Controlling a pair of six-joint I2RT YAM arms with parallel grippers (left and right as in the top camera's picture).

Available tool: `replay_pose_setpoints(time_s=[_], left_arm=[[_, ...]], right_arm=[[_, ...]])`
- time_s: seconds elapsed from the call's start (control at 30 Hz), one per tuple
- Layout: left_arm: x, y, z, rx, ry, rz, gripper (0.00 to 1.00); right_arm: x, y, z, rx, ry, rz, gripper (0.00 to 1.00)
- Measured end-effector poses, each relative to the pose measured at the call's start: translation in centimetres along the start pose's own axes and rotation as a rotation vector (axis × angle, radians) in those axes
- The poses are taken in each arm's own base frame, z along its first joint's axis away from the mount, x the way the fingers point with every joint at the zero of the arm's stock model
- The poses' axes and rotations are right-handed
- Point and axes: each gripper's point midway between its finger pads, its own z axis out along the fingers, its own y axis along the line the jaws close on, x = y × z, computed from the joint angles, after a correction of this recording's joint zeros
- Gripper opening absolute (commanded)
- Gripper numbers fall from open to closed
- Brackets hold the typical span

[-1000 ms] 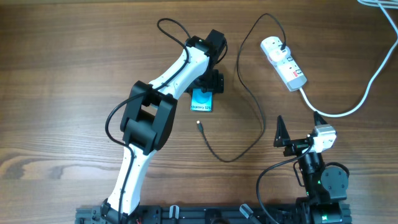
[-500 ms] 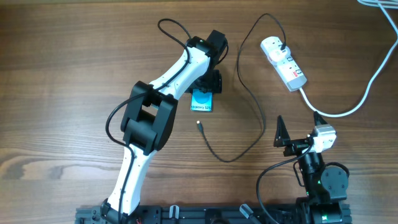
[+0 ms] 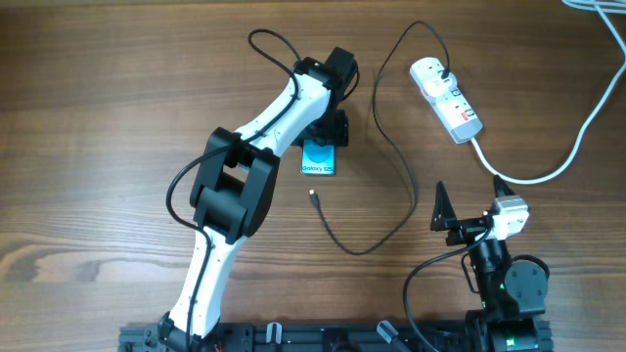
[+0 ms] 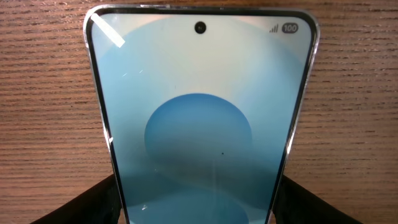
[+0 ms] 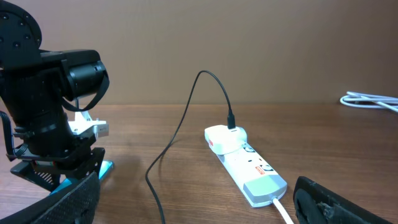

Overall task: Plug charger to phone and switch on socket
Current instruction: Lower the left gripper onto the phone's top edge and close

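Lying flat on the wooden table, the phone is clasped by the left gripper, whose black fingers are pressed against both long edges. The charger is plugged into the socket; its free tip is seen near the phone, not touching. The right gripper is spread wide and empty, well apart from the socket.

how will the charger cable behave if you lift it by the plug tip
Probably floppy: the charger lies in loose curves, so it should sag and trail. Likely light, being thin. Its far end sits in the socket, which may tug back.
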Motion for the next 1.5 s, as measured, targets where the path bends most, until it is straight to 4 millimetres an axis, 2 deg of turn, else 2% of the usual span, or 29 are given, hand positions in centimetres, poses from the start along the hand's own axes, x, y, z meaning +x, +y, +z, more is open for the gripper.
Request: replay_pose_setpoints(time_s=[0.87, 1.5], left_arm=[[0.1, 0.1, 0.0, -0.001, 0.005, -0.001, 0.73], [0.6, 1.2, -0.1, -0.005, 0.048, -0.024, 0.74]], right_arm=[[0.0, 0.0, 0.0, 0.0, 0.0, 0.0, 1.0], [0.0, 0.0, 0.0, 0.0, 0.0, 0.0, 1.0]])
